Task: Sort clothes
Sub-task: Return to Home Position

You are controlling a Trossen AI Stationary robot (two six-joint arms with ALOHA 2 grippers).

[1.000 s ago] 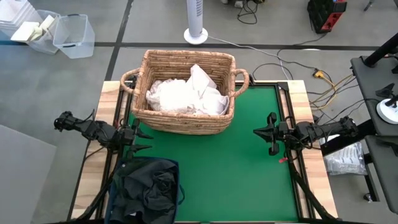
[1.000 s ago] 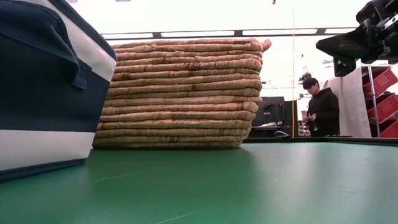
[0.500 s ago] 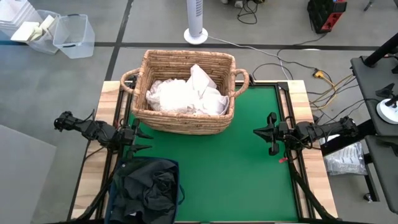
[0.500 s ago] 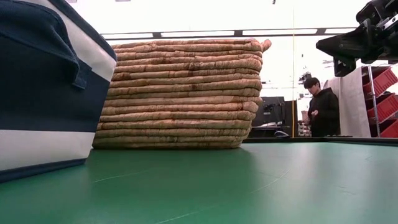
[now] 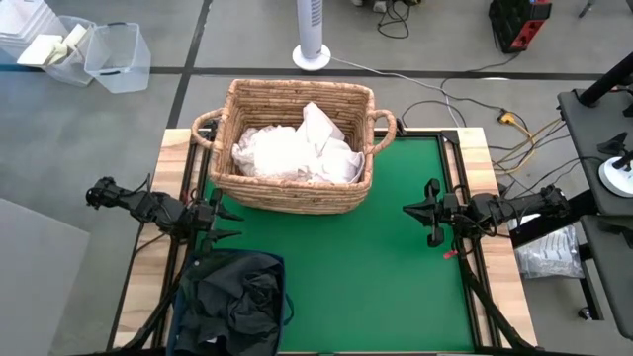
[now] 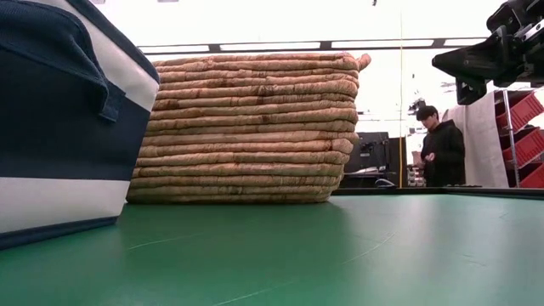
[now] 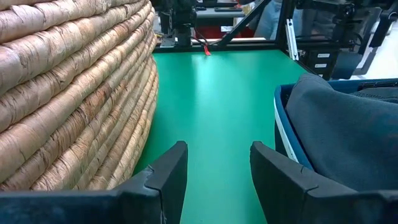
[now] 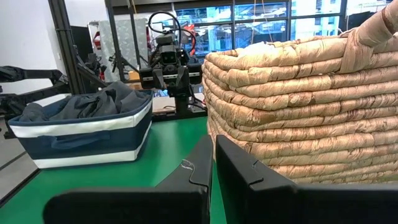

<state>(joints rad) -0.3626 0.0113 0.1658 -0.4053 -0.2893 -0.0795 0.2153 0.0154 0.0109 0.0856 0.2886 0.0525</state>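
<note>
Two heaps of clothes: white clothes (image 5: 292,150) fill one wicker basket (image 5: 287,99) far centre, dark clothes (image 5: 232,297) fill one navy bin (image 6: 51,144) near left; piece count unclear. Left gripper (image 5: 235,223) sits between basket and bin, fingers spread, empty. Right gripper (image 5: 407,209) hangs at the right edge, fingers almost pressed together, empty. One person (image 6: 440,151) stands far behind the table.

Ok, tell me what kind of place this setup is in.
Most likely a robotics lab or workshop, not a home: loose cables run over a bare grey floor, shelved red bins stand behind the table, and a person stands near a monitor.
</note>
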